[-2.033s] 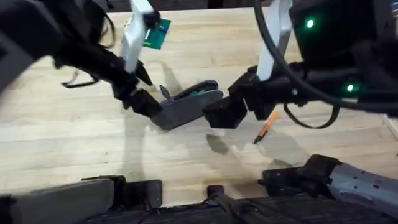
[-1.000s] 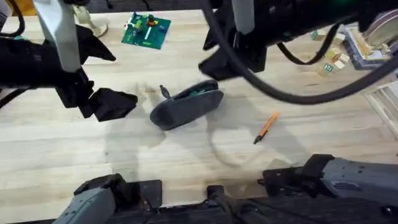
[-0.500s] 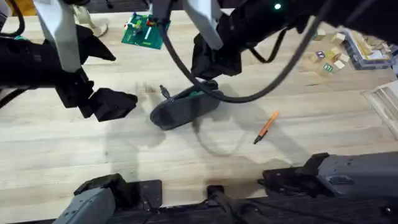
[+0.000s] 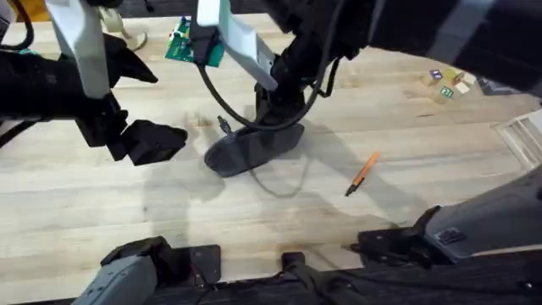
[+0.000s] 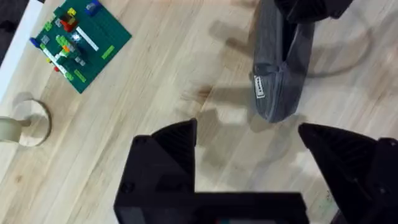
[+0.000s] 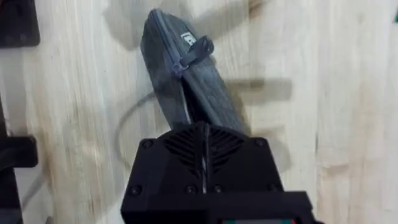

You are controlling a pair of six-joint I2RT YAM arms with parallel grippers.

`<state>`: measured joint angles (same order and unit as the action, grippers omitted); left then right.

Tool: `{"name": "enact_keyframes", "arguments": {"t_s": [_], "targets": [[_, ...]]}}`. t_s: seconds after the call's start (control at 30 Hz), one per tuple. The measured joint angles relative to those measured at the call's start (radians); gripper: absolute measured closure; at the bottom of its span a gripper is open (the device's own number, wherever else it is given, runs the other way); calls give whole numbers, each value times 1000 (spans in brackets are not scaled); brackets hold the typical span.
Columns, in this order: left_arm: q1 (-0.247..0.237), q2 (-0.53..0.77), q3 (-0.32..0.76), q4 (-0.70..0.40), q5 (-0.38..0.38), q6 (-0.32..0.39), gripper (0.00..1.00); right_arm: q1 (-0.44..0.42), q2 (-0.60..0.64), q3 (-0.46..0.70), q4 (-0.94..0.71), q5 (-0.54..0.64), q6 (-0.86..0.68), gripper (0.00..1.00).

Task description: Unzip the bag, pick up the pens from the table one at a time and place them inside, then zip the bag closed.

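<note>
The bag (image 4: pixel 252 146), an elongated grey fabric pencil pouch with rounded ends and a zipper down its length, lies at the middle of the table (image 4: pixel 423 135), a light wooden butcher-block top with plank grain, and the right gripper (image 4: pixel 273 110) is down on its far end. In the right wrist view that gripper (image 6: pixel 204 144) has its fingers pressed together with no gap between them, right over the pouch fabric; whether they pinch cloth or merely press on it I cannot tell. The black zipper pull (image 6: pixel 194 52) sits near the other rounded end, clear of the fingers. The left gripper (image 4: pixel 157 140) hangs just off that rounded end, apart from the pouch, its fingers (image 5: pixel 171 152) spread wide in its own wrist view with the pouch end (image 5: pixel 277 93) between and beyond them. A slim orange pen with a black tip (image 4: pixel 362 174) lies on the wood, well apart from the pouch on the right arm's side. The pouch looks light and soft, so it will likely drag or bunch when the slider is tugged; one end should be pinned while the small pull tab is pinched. Farther back a green toy-brick plate (image 4: pixel 193 44) lies on the wood
</note>
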<state>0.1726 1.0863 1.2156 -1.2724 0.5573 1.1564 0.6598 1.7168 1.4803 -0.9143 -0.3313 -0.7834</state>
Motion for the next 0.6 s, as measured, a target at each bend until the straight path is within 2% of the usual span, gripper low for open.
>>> {"name": "enact_keyframes", "arguments": {"t_s": [0.43,0.6], "targets": [[0,0,0,0,0,0,8,0,20,0,0,-7,-11,968],[0,0,0,0,0,0,8,0,65,0,9,-7,-12,968]]}}
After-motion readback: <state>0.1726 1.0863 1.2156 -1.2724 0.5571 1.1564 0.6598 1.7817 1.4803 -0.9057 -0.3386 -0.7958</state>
